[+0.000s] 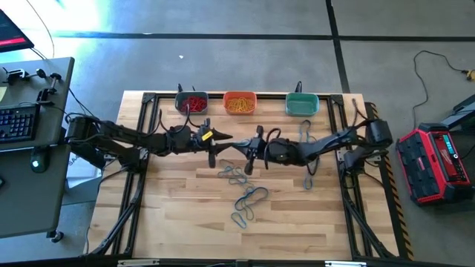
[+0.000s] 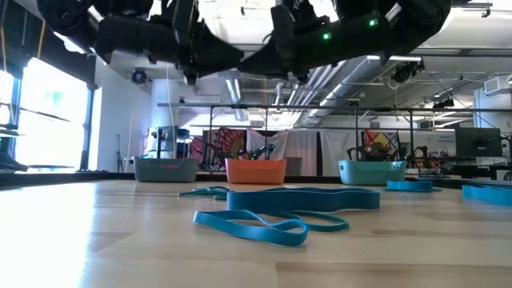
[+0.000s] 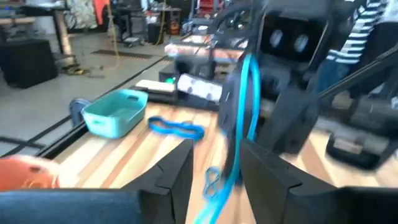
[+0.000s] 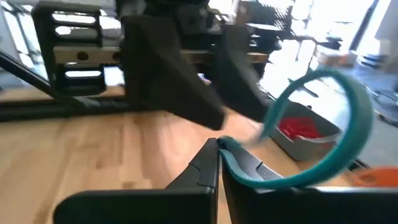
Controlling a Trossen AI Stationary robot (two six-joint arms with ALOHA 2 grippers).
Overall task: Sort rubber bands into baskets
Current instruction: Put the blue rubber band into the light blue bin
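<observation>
Both arms are meeting mid-tabletop (image 1: 178, 222), raised above it. Your right hand (image 4: 219, 149) is pinching a teal rubber band (image 4: 336, 118), fingers together on it; the loop is arching up twd the left hand (image 4: 211, 93). Your left hand (image 3: 214, 168) is sitting w/ fingers apart, the same band (image 3: 245, 99) hanging betw. them. More blue bands (image 1: 249, 200) are lying loose near the tabletop's centre. Grey basket (image 1: 191, 102) w/ red bands, orange basket (image 1: 240, 103) and teal basket (image 1: 302, 104) are lining the far edge.
</observation>
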